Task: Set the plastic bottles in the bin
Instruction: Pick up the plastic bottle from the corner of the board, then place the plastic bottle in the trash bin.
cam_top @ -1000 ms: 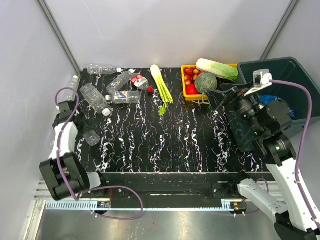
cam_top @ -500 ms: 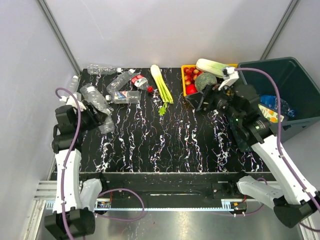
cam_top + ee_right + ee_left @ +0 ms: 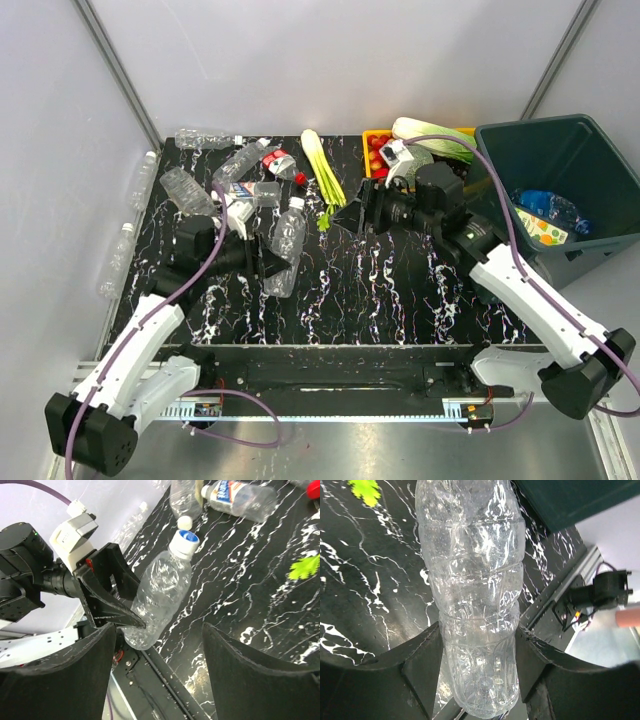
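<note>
Top view, far left: two stray bottles (image 3: 140,180) lie off the table (image 3: 400,300), by the wall. Loose bottles (image 3: 187,192) lie scattered on its far left corner. Just right of them the left gripper (image 3: 263,262) clamps a clear bottle (image 3: 287,240) by its base end, cap pointing to the far side. The left wrist view shows a finger (image 3: 420,665) pressed on each flank. Celery (image 3: 322,170) lies at centre back. Beside it the right gripper (image 3: 348,215) faces the bottle, jaws wide with nothing between them. A yellow tray (image 3: 372,133) sits behind that arm. At the right stands the bin (image 3: 590,150), binned bottles (image 3: 548,208) inside.
</note>
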{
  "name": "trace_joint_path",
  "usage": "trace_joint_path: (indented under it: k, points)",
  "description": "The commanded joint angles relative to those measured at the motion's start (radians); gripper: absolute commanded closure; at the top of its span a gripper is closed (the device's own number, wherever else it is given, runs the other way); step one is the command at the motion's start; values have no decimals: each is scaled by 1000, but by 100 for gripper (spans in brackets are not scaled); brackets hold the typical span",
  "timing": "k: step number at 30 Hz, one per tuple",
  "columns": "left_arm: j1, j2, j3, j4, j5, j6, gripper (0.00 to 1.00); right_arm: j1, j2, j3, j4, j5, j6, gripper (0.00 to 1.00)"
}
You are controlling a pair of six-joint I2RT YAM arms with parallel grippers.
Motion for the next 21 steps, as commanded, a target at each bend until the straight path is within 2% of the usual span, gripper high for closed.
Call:
trace_joint_path:
  k: [1,4,7,15,19,21]
  points:
    - [-38,-8,46,-44,70,153,54,6,61,9,100,-127,86,25]
    - [-71,-30,55,-116,36,207,53,15,105,7,140,-134,119,24]
    - [-107,-74,34,-81,59,202,52,28,166,30,135,-141,123,24]
    - [-110,-82,39,-66,117,201,52,95,248,86,137,-95,148,24]
    - [-113,-84,37,-60,122,201,52,103,254,61,207,-121,176,32]
    - [-113,-84,37,-60,117,199,52,103,256,53,244,-124,194,46]
